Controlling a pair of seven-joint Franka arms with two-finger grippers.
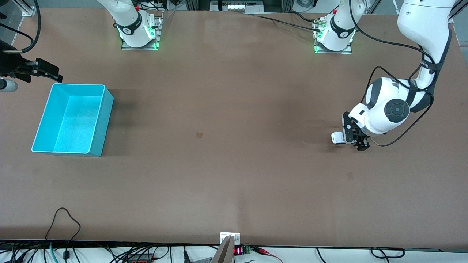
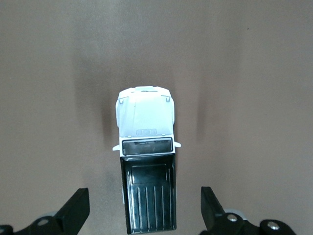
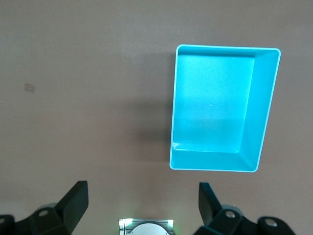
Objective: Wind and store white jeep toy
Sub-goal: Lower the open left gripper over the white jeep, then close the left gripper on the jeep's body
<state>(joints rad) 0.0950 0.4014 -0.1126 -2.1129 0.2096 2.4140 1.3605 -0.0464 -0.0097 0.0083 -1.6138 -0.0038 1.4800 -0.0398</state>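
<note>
— Since the white jeep toy [image 2: 146, 161] sits on its wheels on the tabletop [image 1: 234, 153] toward the left arm's end, roughly midway between the robots' edge and the camera's edge, how would you take it?

— The left gripper [image 2: 142, 215] hangs directly over it with its jaws spread wide, one finger [image 2: 76, 208] on each side of the black roof and clear of the body. I'd lower straight down without drifting — the car looks centred between the fingers, so no sideways fix seems needed.

— Where should the pads bite?

— On the flanks, low enough to catch the doors rather than the roof edge. It is a small, smooth thing and I reckon a high pinch could squirt it out. The wheels should stay free if winding means dragging it backwards on the table.

— And the storing?

— The cyan bin [image 1: 73, 120] stands open near the right arm's end of the tabletop, well apart from the car, so that is a long carry or a handover. It looks empty from above.

— What about the other arm?

— The right gripper [image 3: 142, 213] waits up over the table by the bin's farther end, near the table's edge, its jaws wide as well and holding nothing.

— Any risk?

— Mostly nudging the car so it rolls before the fingers close; I'd close slowly and evenly.
</note>
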